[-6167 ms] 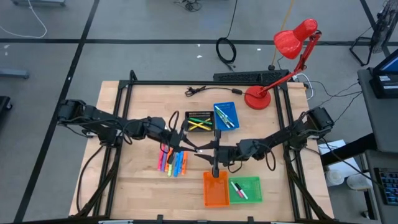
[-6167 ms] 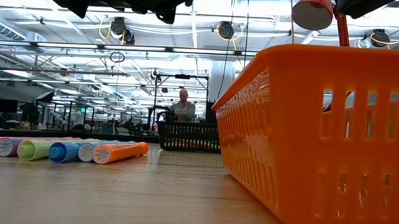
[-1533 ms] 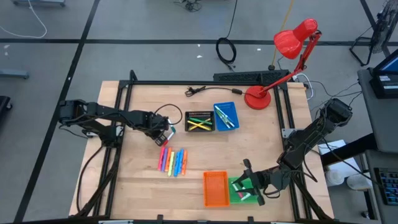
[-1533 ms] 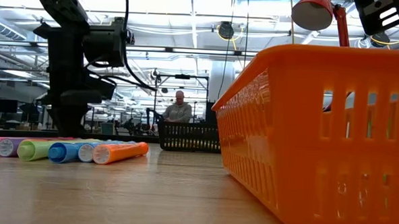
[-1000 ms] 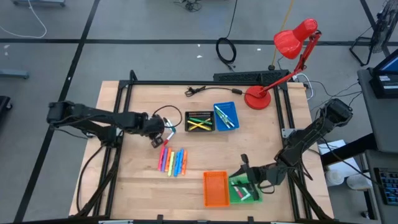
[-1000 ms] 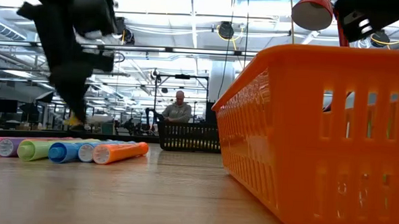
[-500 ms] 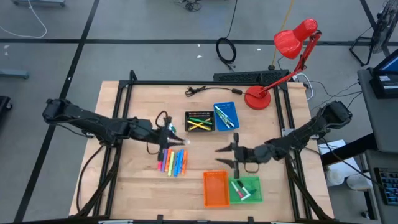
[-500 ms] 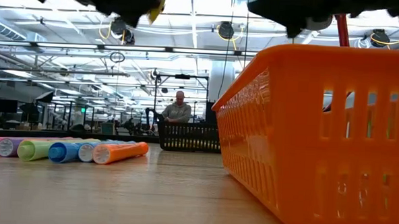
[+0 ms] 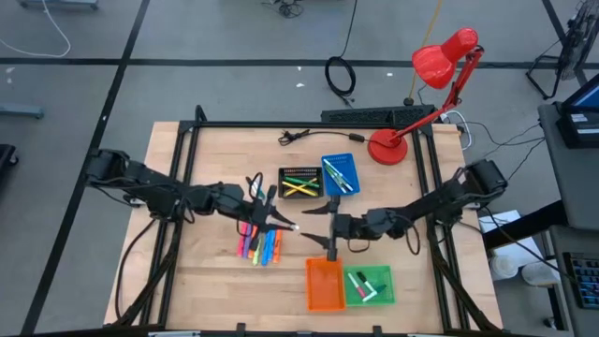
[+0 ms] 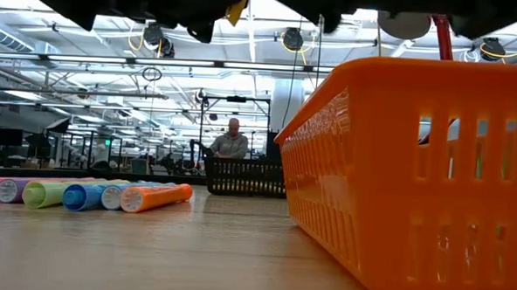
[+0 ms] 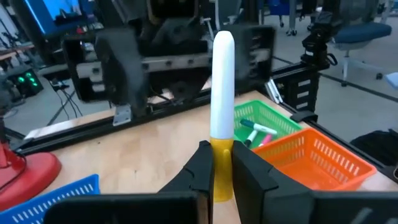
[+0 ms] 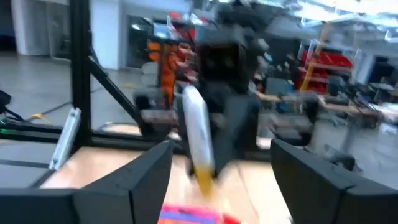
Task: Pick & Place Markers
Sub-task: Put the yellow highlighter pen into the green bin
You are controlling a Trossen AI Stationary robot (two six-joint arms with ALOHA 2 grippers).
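Note:
My left gripper (image 9: 277, 221) hovers over the table's middle, shut on a marker (image 11: 222, 81) with a white body and a yellow end. The marker's free white end (image 9: 293, 227) points up. My right gripper (image 9: 318, 225) stands open just to the right, facing the marker (image 12: 198, 140) and not touching it. Several bright markers (image 9: 258, 245) lie side by side on the table below the left gripper, and they also show in the low view (image 10: 81, 193). More markers lie in the black tray (image 9: 299, 183), the blue tray (image 9: 339, 175) and the green tray (image 9: 368, 285). My left gripper pinches the marker's yellow end (image 11: 221, 152) between its two fingers. The fingers lie about level and point toward the table's right. The white body stands upright from the fingertips, square to them. The marker is lifted clear of the table.
An orange tray (image 9: 325, 284) stands at the near middle beside the green one, and it fills the right of the low view (image 10: 415, 169). A red desk lamp (image 9: 435, 75) stands at the far right corner. A black frame rail (image 9: 309, 124) runs along the far edge.
My left gripper has carried the marker up and toward the table's right. It has tipped from pointing down to level, so the marker now stands upright. My right gripper has moved from above the green tray toward the table's middle and has opened wider.

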